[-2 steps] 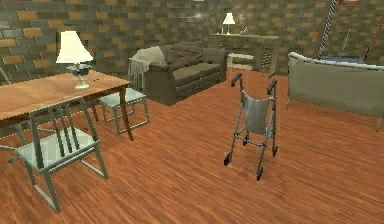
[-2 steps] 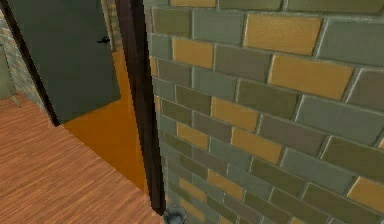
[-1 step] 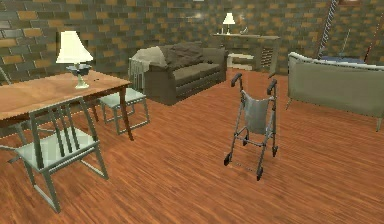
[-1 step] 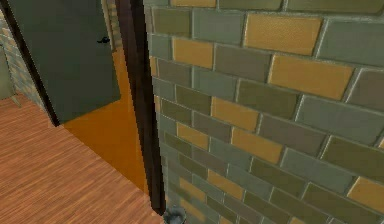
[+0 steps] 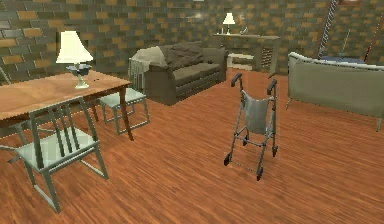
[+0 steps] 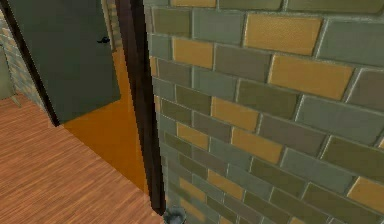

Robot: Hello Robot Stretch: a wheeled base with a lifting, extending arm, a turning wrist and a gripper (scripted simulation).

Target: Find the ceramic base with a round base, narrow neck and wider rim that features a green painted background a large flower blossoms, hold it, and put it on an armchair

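Brick-walled room, wood floor [image 5: 190,170]. On the forward view's left a wooden dining table [image 5: 45,95] is seen with a table lamp [image 5: 73,50] on it and two chairs [image 5: 55,150] drawn up to its sides for seating. A dark sofa [image 5: 185,65] is set against the far wall, a low cabinet [image 5: 248,45] with a second lamp [image 5: 229,20] beside it. A walker [image 5: 255,120] is parked mid-floor, likely to be steered around. A grey-green upholstered seat [image 5: 335,85] is noted at right; armchair or sofa cannot be told. In the arm side view a brick wall [image 6: 270,110] is close alongside, next to a dark door [image 6: 70,60] standing ajar. The vase's location cannot be told, so the search phase is judged ongoing. End effector state cannot be told.
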